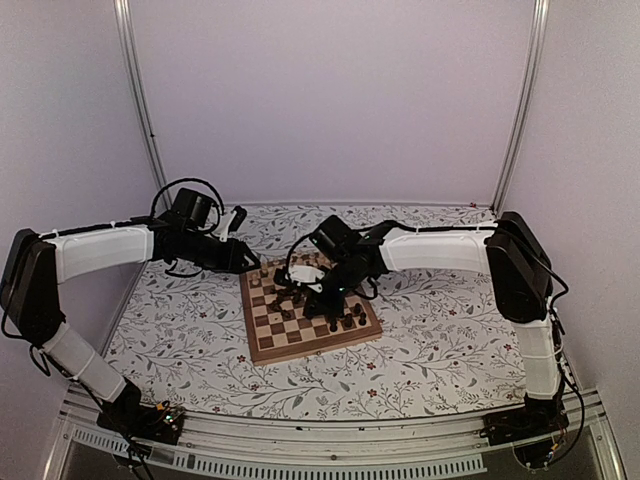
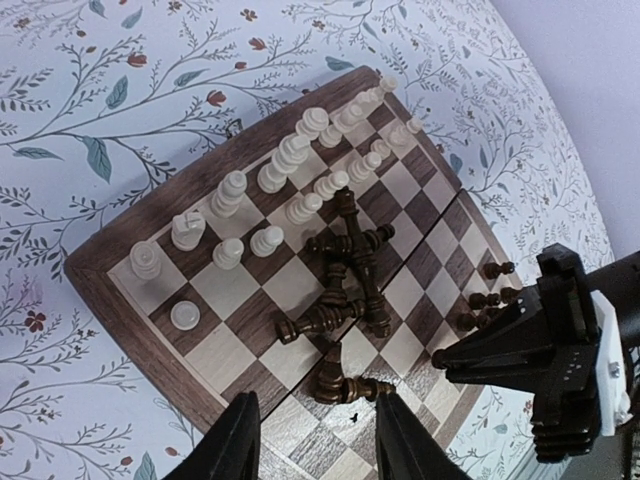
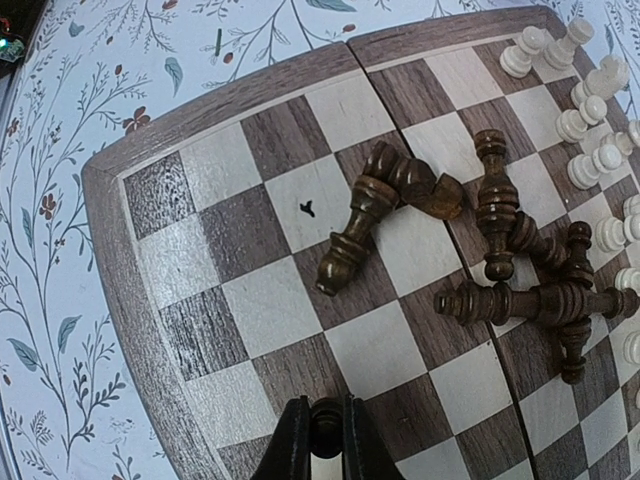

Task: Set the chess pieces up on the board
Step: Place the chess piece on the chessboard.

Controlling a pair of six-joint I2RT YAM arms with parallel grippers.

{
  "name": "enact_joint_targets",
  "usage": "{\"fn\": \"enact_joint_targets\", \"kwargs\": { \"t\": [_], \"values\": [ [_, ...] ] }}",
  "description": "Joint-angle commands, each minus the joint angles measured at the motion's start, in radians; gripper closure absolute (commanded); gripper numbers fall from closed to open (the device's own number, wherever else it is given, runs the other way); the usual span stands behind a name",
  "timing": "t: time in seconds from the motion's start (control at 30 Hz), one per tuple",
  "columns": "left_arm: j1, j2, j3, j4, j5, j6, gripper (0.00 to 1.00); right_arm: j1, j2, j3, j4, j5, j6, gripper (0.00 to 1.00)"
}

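The board [image 1: 318,345] lies mid-table on the floral cover. Pale chess pieces [image 2: 290,160] stand in two rows along one side of it. Several dark pieces [image 2: 345,270] lie toppled in a heap near the middle, and two more [image 2: 350,385] lie just beyond my left fingertips. A few dark pieces [image 2: 490,295] stand by the near rim. My left gripper [image 2: 318,445] hovers open over the board's edge, holding nothing. My right gripper [image 3: 325,435] is shut on a small dark piece [image 3: 326,428], low over a square near the rim [image 3: 110,260]. The heap [image 3: 520,270] lies beyond it.
The floral table cover [image 1: 430,330] surrounds the board on all sides. White walls and two metal posts [image 1: 140,110] close off the back. A metal rail [image 1: 330,440] runs along the near edge between the arm bases. The right gripper's black body [image 2: 545,350] reaches over the board's right side.
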Motion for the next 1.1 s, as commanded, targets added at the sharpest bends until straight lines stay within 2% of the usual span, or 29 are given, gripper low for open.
{"fn": "enact_joint_targets", "kwargs": {
  "t": [0.0, 0.73, 0.93, 1.07],
  "values": [
    [-0.008, -0.001, 0.029, -0.013, 0.003, 0.011, 0.58, 0.008, -0.044, -0.031, 0.021, 0.024, -0.005, 0.97],
    [-0.009, 0.010, 0.034, -0.025, 0.004, 0.017, 0.58, 0.009, -0.084, -0.093, 0.035, 0.059, -0.014, 0.96],
    [-0.009, 0.021, 0.037, -0.030, 0.016, 0.018, 0.58, 0.007, -0.082, -0.077, 0.037, 0.049, -0.008, 0.75],
    [-0.008, 0.027, 0.038, -0.031, 0.020, 0.018, 0.57, 0.009, -0.082, -0.035, 0.032, 0.054, -0.006, 0.70]
  ]
}}
